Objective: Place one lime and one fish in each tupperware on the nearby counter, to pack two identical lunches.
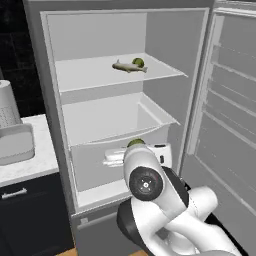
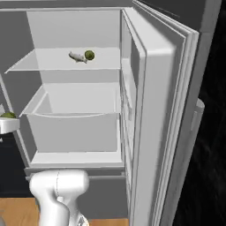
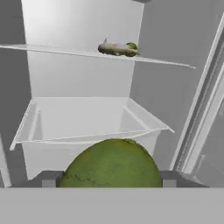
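The open fridge [image 1: 100, 35] is the biggest thing here, its door [image 2: 172, 110] swung wide to the right and its grey shelves nearly bare. Beside it on the left runs the counter [image 1: 35, 160], white marbled stone over black cabinet fronts, carrying a pale grey tupperware. The white arm [image 1: 150, 185] reaches in front of the lower drawer [image 1: 110, 125], and its end effector [image 3: 109, 181] is clamped on a lime [image 3: 111, 164], the fingers set wide either side of the round green fruit (it bulks large right at the hand camera), which suggests it is being carried out of the fridge toward the counter. On the upper shelf [image 1: 90, 75] a fish [image 1: 127, 66] lies on its side with a second lime [image 1: 138, 62] touching it at the tail end, both apparently waiting their turn. A strip of wooden floor [image 2: 13, 212] shows below.
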